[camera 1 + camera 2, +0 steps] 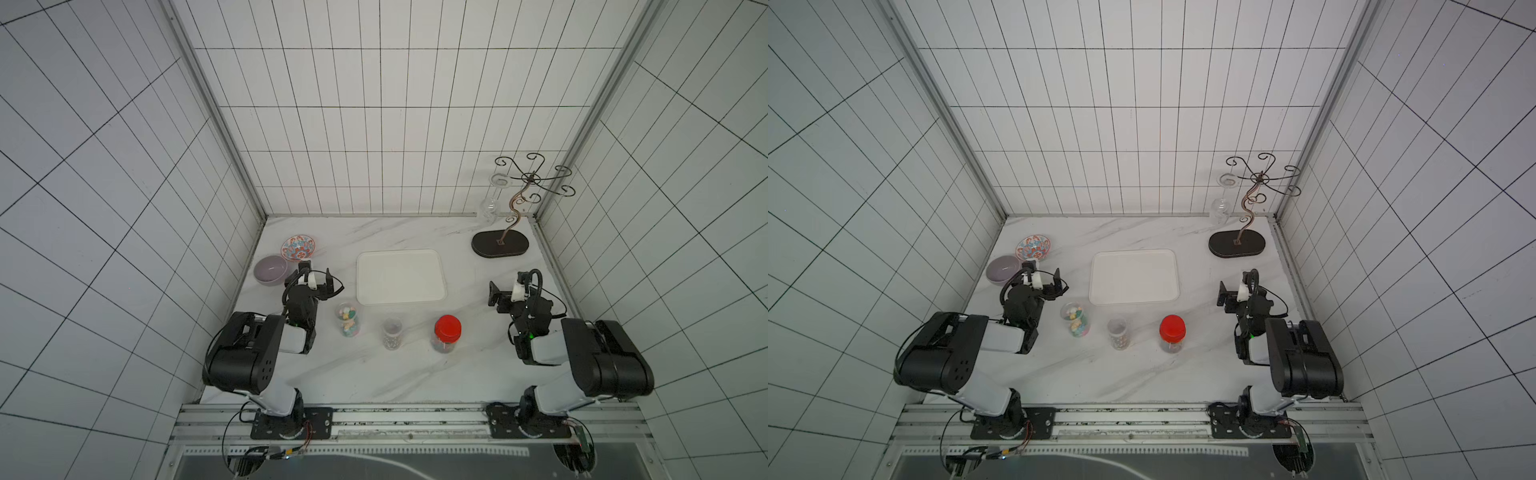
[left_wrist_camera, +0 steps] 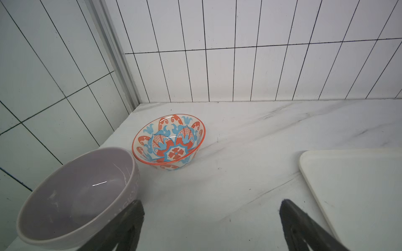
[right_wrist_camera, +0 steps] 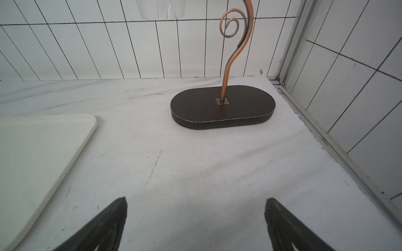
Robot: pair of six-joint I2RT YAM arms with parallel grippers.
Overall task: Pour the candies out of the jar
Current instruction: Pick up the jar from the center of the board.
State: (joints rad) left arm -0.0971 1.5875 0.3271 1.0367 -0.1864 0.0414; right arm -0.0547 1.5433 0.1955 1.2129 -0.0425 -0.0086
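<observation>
Candies [image 1: 347, 321] inside three upright clear jars [image 1: 392, 337], in row; one red-lidded, two open.

surface: white marble table [image 1: 374, 374] | centre: white tray [image 1: 401, 276] lying flat | front row, 3 upright, apart: left open jar [image 1: 348, 319], middle open jar [image 1: 392, 332], red-lid jar [image 1: 446, 333] | back left: lilac bowl [image 1: 270, 270] just beside patterned bowl [image 1: 297, 247] | back right corner: black oval stand base [image 1: 500, 244]
</observation>
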